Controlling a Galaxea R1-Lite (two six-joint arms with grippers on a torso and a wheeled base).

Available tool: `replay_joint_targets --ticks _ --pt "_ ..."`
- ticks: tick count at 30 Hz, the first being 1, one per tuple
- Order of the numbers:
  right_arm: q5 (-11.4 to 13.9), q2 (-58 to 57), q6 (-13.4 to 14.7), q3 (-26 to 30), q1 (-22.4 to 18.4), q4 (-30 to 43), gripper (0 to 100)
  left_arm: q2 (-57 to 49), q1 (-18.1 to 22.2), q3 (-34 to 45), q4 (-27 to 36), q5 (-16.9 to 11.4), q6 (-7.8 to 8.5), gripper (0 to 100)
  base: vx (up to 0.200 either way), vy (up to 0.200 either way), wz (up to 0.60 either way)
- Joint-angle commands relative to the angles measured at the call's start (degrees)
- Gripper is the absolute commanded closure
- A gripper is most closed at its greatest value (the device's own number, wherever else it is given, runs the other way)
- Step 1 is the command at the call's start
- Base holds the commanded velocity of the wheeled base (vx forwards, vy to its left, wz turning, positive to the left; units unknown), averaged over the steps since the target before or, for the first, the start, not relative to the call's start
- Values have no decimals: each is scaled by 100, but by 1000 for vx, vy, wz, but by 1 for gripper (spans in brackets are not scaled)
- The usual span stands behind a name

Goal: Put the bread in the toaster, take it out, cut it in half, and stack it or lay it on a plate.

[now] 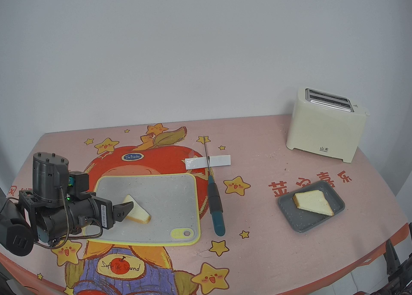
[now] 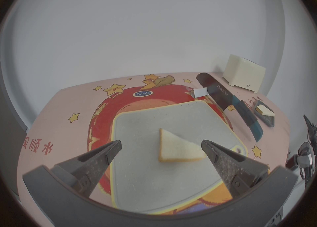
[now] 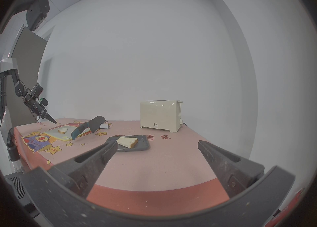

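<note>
My left gripper [image 1: 124, 211] is spread wide, low at the cutting board's [image 1: 171, 197] left edge; 1 bread half [image 1: 138, 213] lies flat on the board just ahead of the fingertips; second bread half [image 1: 313, 202] sits on the grey plate [image 1: 300, 219] near the toaster [image 1: 326, 124]; knife [image 1: 216, 205] lies beside the board; my right gripper [image 3: 158, 146] is spread, holding nothing, off the table's edge.

Here's the counter [image 1: 266, 240], pink, printed with a big red apple and little stars. On the left sits a grey board [image 1: 171, 205] with a yellow rim. Just beside its right edge lies the knife [image 1: 214, 203], blade crossing a white strip [image 1: 197, 163]. Far right at the back stands the toaster [image 1: 325, 125], and nearer, well apart from the board, a grey plate [image 1: 296, 219].
</note>
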Motion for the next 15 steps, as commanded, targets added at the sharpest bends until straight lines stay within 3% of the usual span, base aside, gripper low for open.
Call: replay_joint_targets --ticks 1,8,9,15 --pt "1 -93 2 101 2 -4 0 176 22 -16 -14 17 -1 0 0 0 0" --pt "1 -93 2 101 2 -4 0 316 57 -51 -23 17 -36 0 0 0 0" --pt "1 -93 2 101 2 -4 0 457 57 -86 -23 131 -115 0 0 0 0" --pt "1 -93 2 101 2 -4 0 501 57 -104 -23 237 -133 0 0 0 0"
